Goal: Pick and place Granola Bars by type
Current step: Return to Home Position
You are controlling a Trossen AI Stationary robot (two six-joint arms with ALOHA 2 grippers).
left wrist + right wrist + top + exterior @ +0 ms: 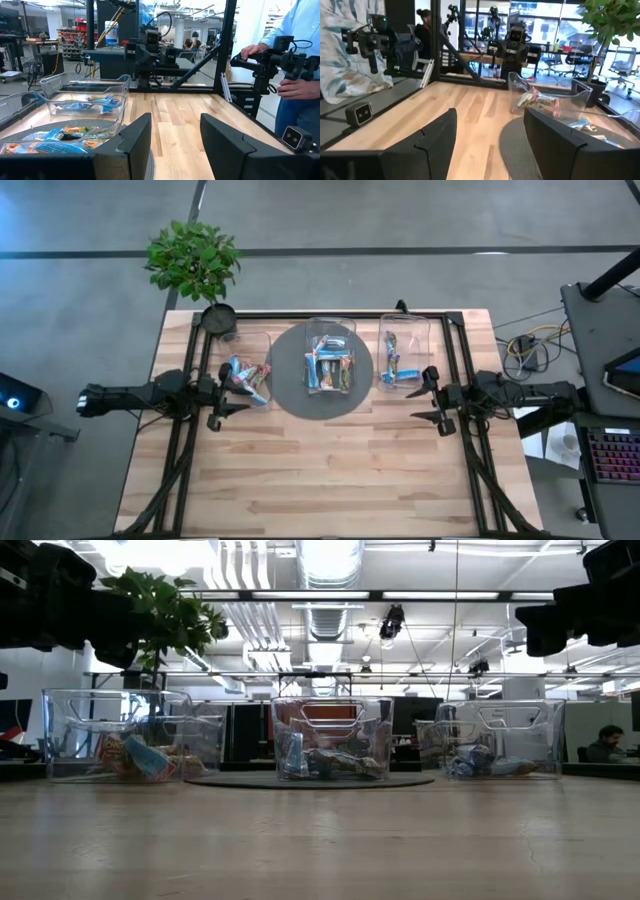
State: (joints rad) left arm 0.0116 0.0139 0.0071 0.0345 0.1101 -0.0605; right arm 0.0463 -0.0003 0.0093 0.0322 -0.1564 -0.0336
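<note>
overhead, granola bars sit binned; wrist views show left tool, right tool spread.

Left arm lay level, reaching inward; left gripper pointed at its opposite, fingers partly apart. Right arm mirrored this; right gripper likewise parted.

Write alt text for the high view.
Three clear bins in a row on a table hold the granola bars; the middle one sits on a grey mat. The left tool and right tool hover open and empty by the outer bins.
</note>
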